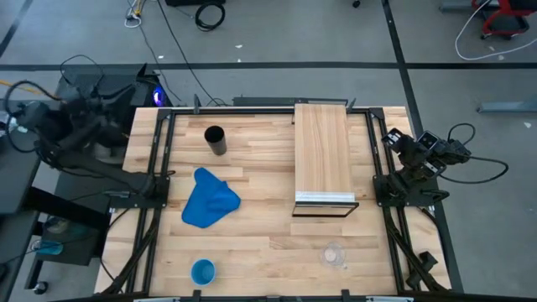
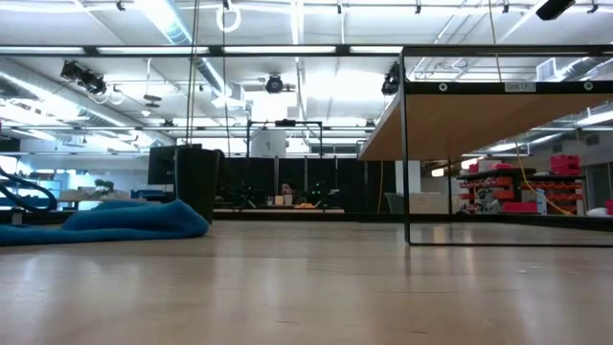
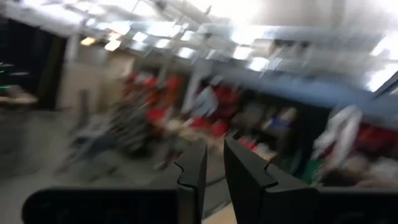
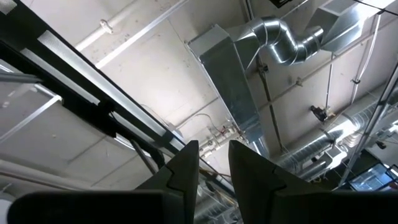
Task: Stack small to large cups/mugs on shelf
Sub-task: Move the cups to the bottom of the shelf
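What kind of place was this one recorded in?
Probably a robotics lab or workshop in a large industrial hall: exposed ducting overhead, cables trailing across a bare floor, and red-stocked racks behind the wooden table.

No readable text, labels, brands or numbers anywhere; small tag on shelf (image 2: 517, 86) front edge illegible.

Cups: three. One black cup (image 1: 216, 140), upper left of centre in the high view; one light-blue cup (image 1: 202, 271), lower left; one clear cup (image 1: 334, 254), lower right.

Shelf (image 1: 322, 151): one, right of centre.

Blue cloth (image 1: 208, 200): one, left of centre.

Table (image 1: 268, 243): one.

Robot arms: two, one at the left edge, one at the right edge.
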`<state>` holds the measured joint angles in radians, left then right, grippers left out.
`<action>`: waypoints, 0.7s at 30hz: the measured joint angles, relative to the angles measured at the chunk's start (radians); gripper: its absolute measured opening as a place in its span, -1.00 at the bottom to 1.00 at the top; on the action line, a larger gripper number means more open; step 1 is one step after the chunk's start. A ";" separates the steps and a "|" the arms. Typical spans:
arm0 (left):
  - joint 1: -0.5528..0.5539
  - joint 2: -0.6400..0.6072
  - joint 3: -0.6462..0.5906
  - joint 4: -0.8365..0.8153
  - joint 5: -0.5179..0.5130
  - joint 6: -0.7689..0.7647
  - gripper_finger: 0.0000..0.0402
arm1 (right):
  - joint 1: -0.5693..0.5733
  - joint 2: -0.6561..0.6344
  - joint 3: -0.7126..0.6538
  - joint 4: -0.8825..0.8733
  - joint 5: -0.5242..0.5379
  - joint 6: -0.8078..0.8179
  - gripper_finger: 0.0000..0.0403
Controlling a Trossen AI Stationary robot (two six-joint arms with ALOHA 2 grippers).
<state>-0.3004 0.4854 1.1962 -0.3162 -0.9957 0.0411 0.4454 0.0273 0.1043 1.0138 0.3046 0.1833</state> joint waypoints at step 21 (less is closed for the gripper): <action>0.000 0.313 0.331 -0.596 0.218 -0.428 -0.71 | 0.000 0.004 0.124 -0.301 0.001 0.053 -0.53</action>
<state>-0.3000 0.7982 1.5276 -0.9120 -0.7772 -0.3868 0.4454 0.0314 0.2279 0.7130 0.3054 0.2363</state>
